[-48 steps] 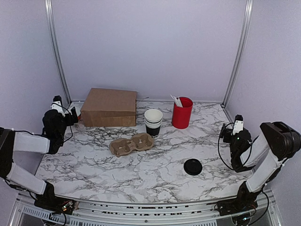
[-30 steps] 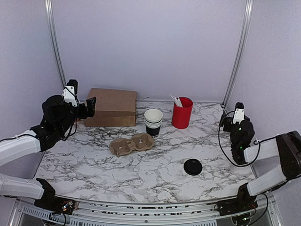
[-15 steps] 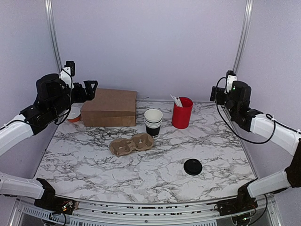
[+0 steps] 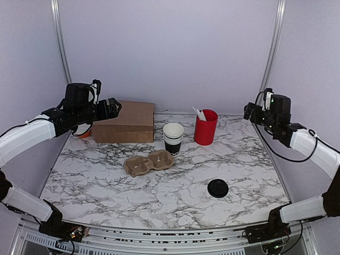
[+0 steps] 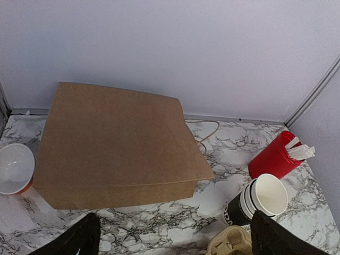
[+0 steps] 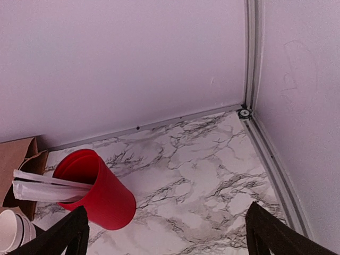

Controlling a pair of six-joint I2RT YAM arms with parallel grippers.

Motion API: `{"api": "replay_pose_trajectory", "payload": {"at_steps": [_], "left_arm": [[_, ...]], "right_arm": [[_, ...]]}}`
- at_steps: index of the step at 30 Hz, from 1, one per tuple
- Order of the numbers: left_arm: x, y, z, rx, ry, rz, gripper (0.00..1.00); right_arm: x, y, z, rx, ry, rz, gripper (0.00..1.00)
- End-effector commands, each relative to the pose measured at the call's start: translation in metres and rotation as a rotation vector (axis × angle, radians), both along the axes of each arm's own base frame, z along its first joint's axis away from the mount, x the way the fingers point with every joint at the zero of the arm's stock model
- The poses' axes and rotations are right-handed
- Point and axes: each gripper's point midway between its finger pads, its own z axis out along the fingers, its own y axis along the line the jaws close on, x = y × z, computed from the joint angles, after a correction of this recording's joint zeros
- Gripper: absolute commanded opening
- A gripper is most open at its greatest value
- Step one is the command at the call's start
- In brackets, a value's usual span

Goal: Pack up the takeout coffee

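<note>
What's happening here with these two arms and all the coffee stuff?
Nothing is being handled at this moment. Both arms are raised toward the back of the table. The left end effector hangs open by the flat brown paper bag, and the right end effector is open off to the right of the red cup of utensils. A stack of lidless black cups, a cardboard drink carrier and a loose black lid sit untouched.
</note>
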Motion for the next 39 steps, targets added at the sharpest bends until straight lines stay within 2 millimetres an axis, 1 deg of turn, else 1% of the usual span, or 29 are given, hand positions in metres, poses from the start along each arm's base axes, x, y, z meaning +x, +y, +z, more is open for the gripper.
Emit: {"api": "replay_pose_trajectory", "payload": {"at_steps": [1, 4, 7, 10, 11, 14, 16, 17, 20, 24, 25, 27, 28, 32, 34, 38, 39], "left_arm": [[-0.001, -0.019, -0.023, -0.042, 0.107, -0.063, 0.99], [-0.003, -0.026, -0.041, -0.033, 0.155, -0.082, 0.99], [-0.007, -0.033, -0.059, -0.023, 0.202, -0.101, 0.99], [-0.012, -0.038, -0.07, -0.025, 0.231, -0.129, 0.99], [-0.014, -0.039, -0.073, -0.026, 0.239, -0.137, 0.99], [-0.015, -0.041, -0.076, -0.029, 0.249, -0.138, 0.99], [-0.015, -0.04, -0.076, -0.03, 0.247, -0.135, 0.99], [-0.015, -0.039, -0.074, -0.033, 0.243, -0.131, 0.99], [-0.016, -0.036, -0.066, -0.033, 0.221, -0.123, 0.99], [-0.019, -0.031, -0.056, -0.019, 0.187, -0.12, 0.99], [-0.021, -0.029, -0.054, -0.013, 0.179, -0.119, 0.99], [-0.022, -0.027, -0.05, -0.002, 0.161, -0.117, 0.99], [-0.022, -0.024, -0.049, 0.003, 0.155, -0.109, 0.99], [-0.025, -0.019, -0.046, 0.009, 0.141, -0.095, 0.99], [-0.026, -0.017, -0.043, 0.014, 0.131, -0.088, 0.99], [-0.028, -0.014, -0.039, 0.016, 0.117, -0.084, 0.99], [-0.028, -0.014, -0.038, 0.015, 0.115, -0.083, 0.99]], "right_arm": [[0.005, 0.055, -0.015, 0.079, 0.104, 0.202, 1.0], [0.003, 0.098, -0.023, 0.037, 0.15, 0.281, 1.0], [0.001, 0.14, -0.028, 0.074, 0.191, 0.379, 0.98], [-0.002, 0.183, -0.034, 0.086, 0.237, 0.464, 0.95], [-0.001, 0.196, -0.032, 0.085, 0.242, 0.479, 0.93], [0.004, 0.227, -0.039, 0.099, 0.281, 0.505, 0.88], [0.01, 0.242, -0.044, 0.112, 0.302, 0.511, 0.85], [0.014, 0.249, -0.053, 0.115, 0.327, 0.507, 0.84], [0.024, 0.265, -0.06, 0.12, 0.365, 0.502, 0.8], [0.034, 0.277, -0.074, 0.126, 0.422, 0.494, 0.73], [0.035, 0.279, -0.078, 0.129, 0.435, 0.493, 0.7], [0.038, 0.283, -0.084, 0.134, 0.455, 0.488, 0.59], [0.041, 0.284, -0.084, 0.136, 0.462, 0.484, 0.56], [0.044, 0.293, -0.093, 0.133, 0.486, 0.487, 0.48], [0.045, 0.299, -0.099, 0.127, 0.503, 0.491, 0.46], [0.042, 0.307, -0.111, 0.102, 0.54, 0.489, 0.39], [0.044, 0.31, -0.106, 0.1, 0.527, 0.487, 0.36]]}}
